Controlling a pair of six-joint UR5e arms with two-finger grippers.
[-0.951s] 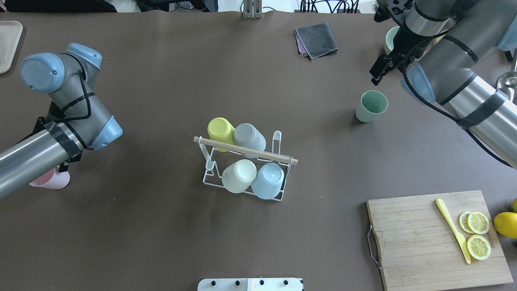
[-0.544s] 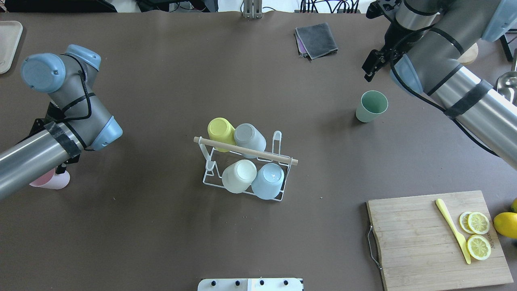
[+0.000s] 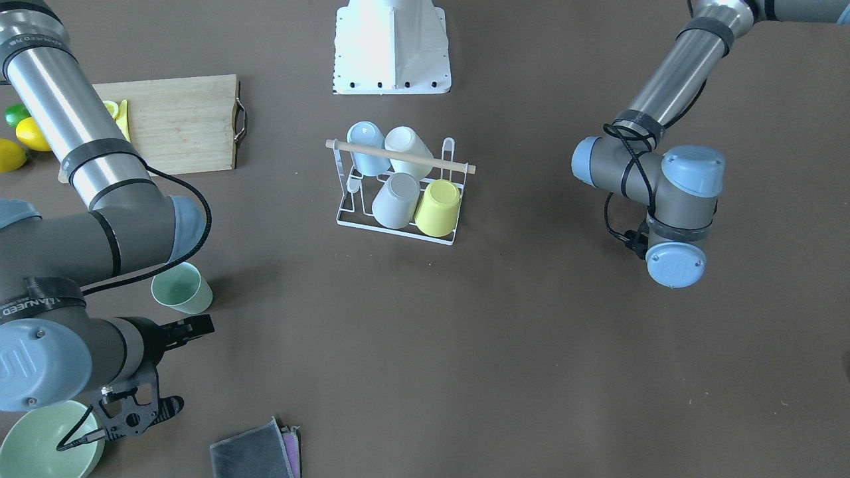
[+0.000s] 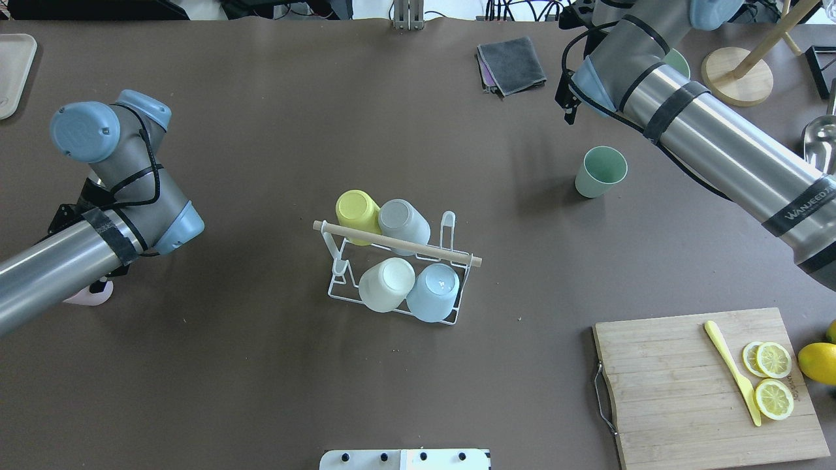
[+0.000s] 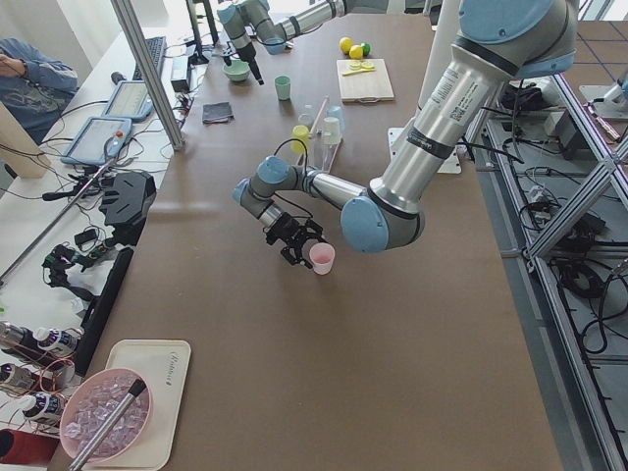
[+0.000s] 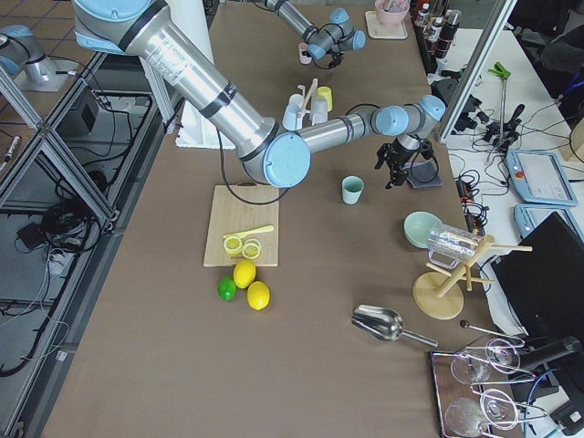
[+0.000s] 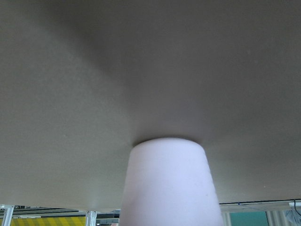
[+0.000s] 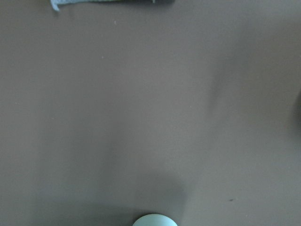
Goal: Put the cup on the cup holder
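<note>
Left claw (image 5: pixel 294 240) sits just beside the pink cup (image 5: pixel 322 258) in the left side view, but from there I cannot tell how far its jaws stand apart. My left wrist view shows that cup close and centred on the tabletop (image 7: pixel 70 94), with no fingers in sight. Overhead, the cup holder (image 4: pixel 398 245) stands mid-tabletop with four cups upended on it and two prongs bare. A green cup (image 4: pixel 601 171) stands well apart from it, and the right claw (image 4: pixel 568 108) hangs beyond that, its spread also unclear to me. I judge I am at the reach for the pink cup. Next I need to close on its wall, lift it, and tip it over a free prong.
</note>
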